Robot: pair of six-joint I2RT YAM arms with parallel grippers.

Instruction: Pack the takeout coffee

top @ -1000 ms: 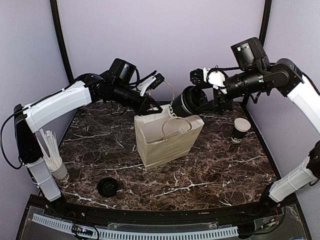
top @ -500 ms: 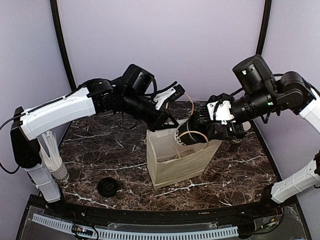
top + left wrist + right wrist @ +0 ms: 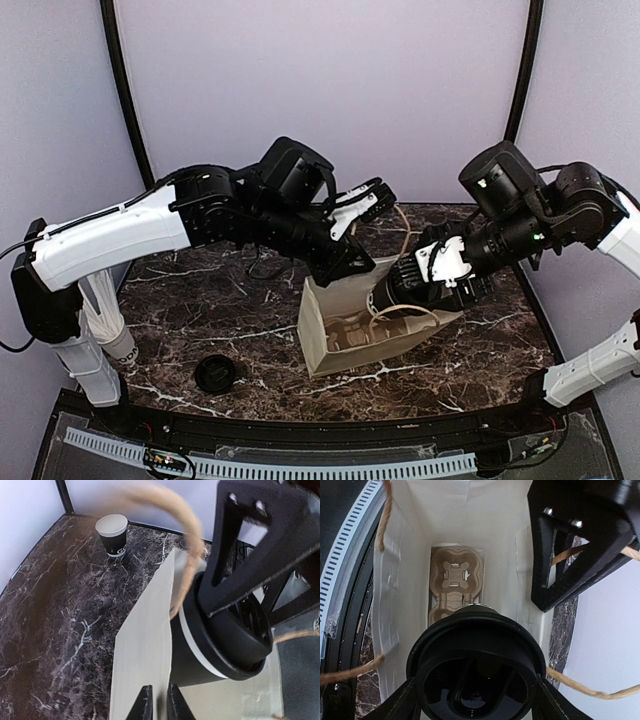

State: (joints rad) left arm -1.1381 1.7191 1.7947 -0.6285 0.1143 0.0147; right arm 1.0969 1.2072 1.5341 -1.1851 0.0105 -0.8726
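While left tool (image 3: 159,705) opens to let go of bag (image 3: 145,645) rim, right tool (image 3: 475,700) clasps takeout coffee (image 3: 475,677) in bag mouth

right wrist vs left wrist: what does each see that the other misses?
Right wrist only: the cardboard cup carrier on the floor of the paper bag. Left wrist only: the bare-rimmed cup on the table, and the left gripper opening at the bag's wall. Both: the takeout coffee, lid on, at the bag's mouth, plus a twine handle.
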